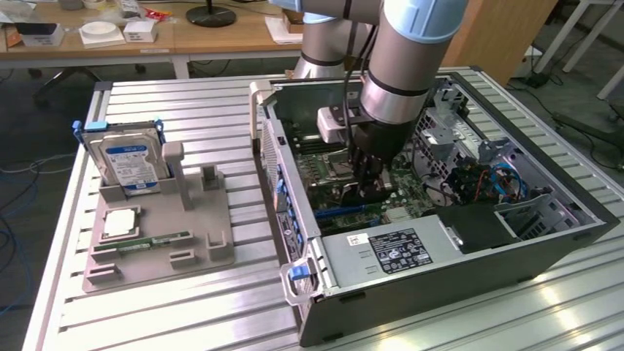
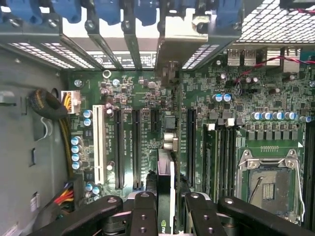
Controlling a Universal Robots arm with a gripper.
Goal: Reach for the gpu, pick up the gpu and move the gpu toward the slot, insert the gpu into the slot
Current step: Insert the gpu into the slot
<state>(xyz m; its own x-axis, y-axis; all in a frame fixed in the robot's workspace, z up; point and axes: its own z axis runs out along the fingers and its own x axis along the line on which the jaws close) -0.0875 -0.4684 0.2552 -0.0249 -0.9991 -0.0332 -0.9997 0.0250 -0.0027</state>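
The gpu (image 2: pixel 166 162) is edge-on between my fingers (image 2: pixel 142 216), with my gripper (image 2: pixel 166 216) shut on it. Its silver end bracket (image 2: pixel 181 42) stands against the case's rear slot openings. The card hangs low over the green motherboard (image 2: pixel 142 88), running along the row of long black slots (image 2: pixel 135 147). The slot directly beneath it is hidden by the card itself. In the exterior view my gripper (image 1: pixel 366 189) reaches down inside the open computer case (image 1: pixel 546 241), with the dark gpu (image 1: pixel 353 197) under it near the board.
A grey fixture (image 1: pixel 195 219) on the exterior view's left holds a hard drive (image 1: pixel 127 157), a processor chip (image 1: pixel 119 221) and a green memory stick (image 1: pixel 146 240). Inside the case are the power supply (image 1: pixel 390 252), a processor socket (image 2: pixel 268 179), a white slot (image 2: pixel 100 142) and cable bundles (image 2: pixel 49 105).
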